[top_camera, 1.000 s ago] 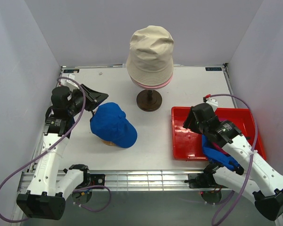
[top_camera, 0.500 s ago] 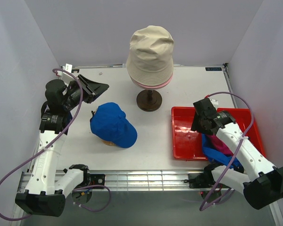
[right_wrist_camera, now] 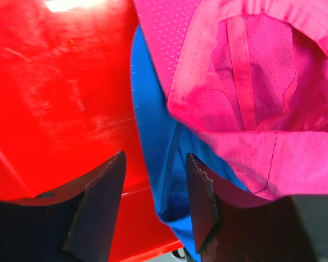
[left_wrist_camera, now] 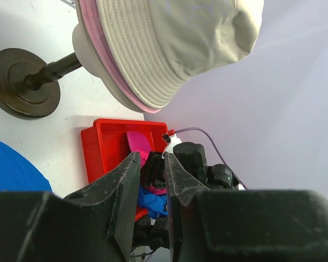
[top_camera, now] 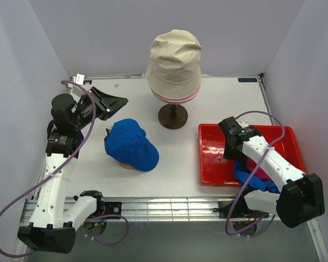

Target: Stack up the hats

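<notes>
Pale lilac walls (top_camera: 98, 33) close the space in on three sides around a white bench (top_camera: 218, 98), which has a metal rail along its near edge. On the right of the bench sits a red tray (top_camera: 208, 164); its left half is bare and glossy. At the back centre a dark stand (top_camera: 173, 116) carries a beige hat (top_camera: 174, 60) pulled over a pink hat (top_camera: 177, 99), of which only the brim edge shows underneath. Left of centre, a blue cap (top_camera: 130, 144) sits on a wooden block (top_camera: 123, 164) that peeks out at its near edge. In the right part of the tray, a magenta cap (right_wrist_camera: 251, 82) lies inside up on crumpled blue fabric (right_wrist_camera: 153, 136). The right claw (right_wrist_camera: 153, 202) hangs over the tray with its fingers spread wide above the edge of the blue fabric, gripping nothing; I cannot tell whether it touches the cloth. The left claw (left_wrist_camera: 151, 180) is raised over the bench's left side, pointing across towards the stand and the tray. Its fingers are parted by only a narrow gap, with nothing between them.
</notes>
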`<action>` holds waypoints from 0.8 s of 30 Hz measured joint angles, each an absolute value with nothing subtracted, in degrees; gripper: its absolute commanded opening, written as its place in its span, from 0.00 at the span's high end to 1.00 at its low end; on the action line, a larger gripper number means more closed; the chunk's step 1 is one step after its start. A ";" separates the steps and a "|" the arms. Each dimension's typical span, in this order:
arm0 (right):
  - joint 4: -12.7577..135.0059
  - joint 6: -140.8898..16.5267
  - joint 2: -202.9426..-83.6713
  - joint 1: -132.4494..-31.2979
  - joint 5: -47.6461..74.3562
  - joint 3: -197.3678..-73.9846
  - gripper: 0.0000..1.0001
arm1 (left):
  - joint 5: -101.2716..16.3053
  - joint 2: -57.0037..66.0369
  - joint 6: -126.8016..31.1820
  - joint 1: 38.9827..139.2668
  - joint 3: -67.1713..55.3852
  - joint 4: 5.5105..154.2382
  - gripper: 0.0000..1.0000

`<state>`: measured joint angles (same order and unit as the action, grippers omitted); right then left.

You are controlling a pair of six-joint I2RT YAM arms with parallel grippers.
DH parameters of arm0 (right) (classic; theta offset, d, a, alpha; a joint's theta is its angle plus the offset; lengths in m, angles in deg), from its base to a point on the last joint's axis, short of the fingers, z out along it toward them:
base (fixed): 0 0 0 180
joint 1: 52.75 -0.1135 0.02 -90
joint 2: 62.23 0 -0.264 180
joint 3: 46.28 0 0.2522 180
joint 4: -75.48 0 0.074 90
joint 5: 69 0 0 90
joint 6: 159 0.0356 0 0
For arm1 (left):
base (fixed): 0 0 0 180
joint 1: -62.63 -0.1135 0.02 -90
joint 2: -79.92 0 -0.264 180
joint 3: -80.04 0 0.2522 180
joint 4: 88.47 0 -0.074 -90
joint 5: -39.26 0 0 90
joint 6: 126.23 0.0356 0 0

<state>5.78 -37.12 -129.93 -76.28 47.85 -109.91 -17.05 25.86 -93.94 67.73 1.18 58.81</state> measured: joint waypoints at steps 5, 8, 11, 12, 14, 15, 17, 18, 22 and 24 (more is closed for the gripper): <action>6.72 -38.54 -131.33 -74.75 47.61 -108.82 0.53 | -16.64 26.27 -94.34 67.73 1.85 59.38 0.64; 8.12 -39.65 -132.27 -73.96 47.32 -108.55 0.66 | -16.55 26.27 -94.36 67.73 1.85 59.57 0.64; 9.32 -40.66 -132.88 -73.22 46.23 -108.33 0.84 | -16.42 26.27 -94.38 67.73 1.85 59.84 0.64; 9.60 -41.01 -132.90 -73.02 45.99 -108.33 0.91 | -16.40 26.27 -94.36 67.73 1.85 59.86 0.64; 9.71 -41.71 -132.81 -72.56 45.81 -108.53 0.92 | -16.33 26.25 -94.47 67.73 1.85 59.86 0.64; 9.40 -41.99 -132.77 -72.28 45.53 -109.01 0.92 | -16.20 26.25 -94.60 67.73 1.85 59.88 0.64; 8.77 -42.45 -132.38 -71.75 44.50 -110.70 0.92 | -15.94 26.25 -94.84 67.73 1.85 60.01 0.64; 8.25 -42.56 -132.09 -71.60 44.00 -111.99 0.92 | -15.78 26.25 -95.01 67.73 1.85 60.10 0.64; 6.89 -42.71 -130.19 -70.72 40.87 -118.89 0.92 | -15.48 26.25 -95.47 67.73 1.85 60.25 0.64; 6.34 -42.67 -129.12 -70.42 39.15 -122.43 0.92 | -15.33 26.23 -95.69 67.73 1.83 60.25 0.64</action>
